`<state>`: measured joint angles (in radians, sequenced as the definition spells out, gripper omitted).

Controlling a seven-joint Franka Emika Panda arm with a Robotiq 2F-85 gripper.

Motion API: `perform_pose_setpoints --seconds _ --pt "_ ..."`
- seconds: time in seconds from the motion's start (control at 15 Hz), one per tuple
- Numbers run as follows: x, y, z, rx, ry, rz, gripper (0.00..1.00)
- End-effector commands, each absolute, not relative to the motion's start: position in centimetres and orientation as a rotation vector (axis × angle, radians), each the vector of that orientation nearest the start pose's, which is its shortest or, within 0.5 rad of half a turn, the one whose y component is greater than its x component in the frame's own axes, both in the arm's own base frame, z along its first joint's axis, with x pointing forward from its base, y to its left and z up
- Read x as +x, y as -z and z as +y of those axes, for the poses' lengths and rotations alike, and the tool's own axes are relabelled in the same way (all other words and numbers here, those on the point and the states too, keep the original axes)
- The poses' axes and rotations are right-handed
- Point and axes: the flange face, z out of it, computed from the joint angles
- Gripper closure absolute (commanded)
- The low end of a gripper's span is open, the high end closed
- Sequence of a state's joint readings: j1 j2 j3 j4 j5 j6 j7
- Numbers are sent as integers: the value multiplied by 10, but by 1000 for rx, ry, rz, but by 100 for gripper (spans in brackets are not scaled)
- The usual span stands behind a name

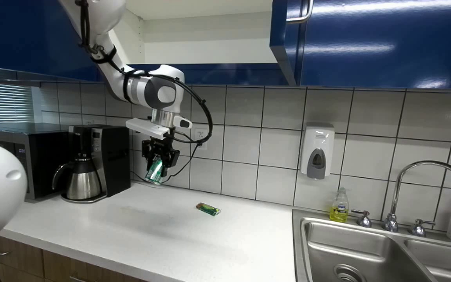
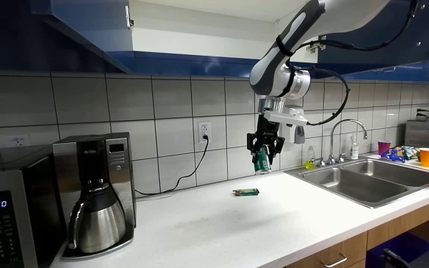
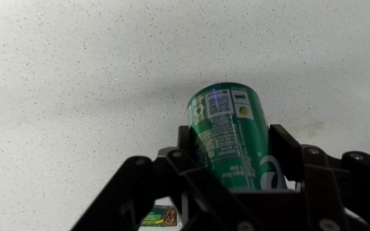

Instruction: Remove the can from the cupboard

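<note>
Can (image 2: 262,163) is hanging above the table (image 2: 207,238), left of the sink (image 2: 367,188), with the end effector (image 2: 263,155) squeezing it outside the cupboard (image 2: 199,33), so the taking-out is looking done and the next move is probably needing slow lowering.

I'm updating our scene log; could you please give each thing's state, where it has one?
Green drink can: gripped, tilted, above the countertop
Gripper: closed on the can
Upper cupboard: open
Coffee carafe: in the coffee maker
Microwave: display lit
Wrapped snack bar: flat on the countertop
Power plug: plugged in
Faucet: not running
Dish soap bottle: partly full
</note>
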<state>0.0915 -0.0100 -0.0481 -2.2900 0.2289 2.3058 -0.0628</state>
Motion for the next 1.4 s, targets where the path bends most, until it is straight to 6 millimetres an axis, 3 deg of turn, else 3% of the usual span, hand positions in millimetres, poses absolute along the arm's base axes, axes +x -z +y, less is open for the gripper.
perform_pose_setpoints --seconds 0.0,0.07,0.4,1.33 --pt "515 -359 27 -2969 39 67 37" --pt "516 -358 27 -2967 43 69 62" --pt "530 -339 29 -2979 38 45 62" --pt "579 -237 19 -2993 64 18 62"
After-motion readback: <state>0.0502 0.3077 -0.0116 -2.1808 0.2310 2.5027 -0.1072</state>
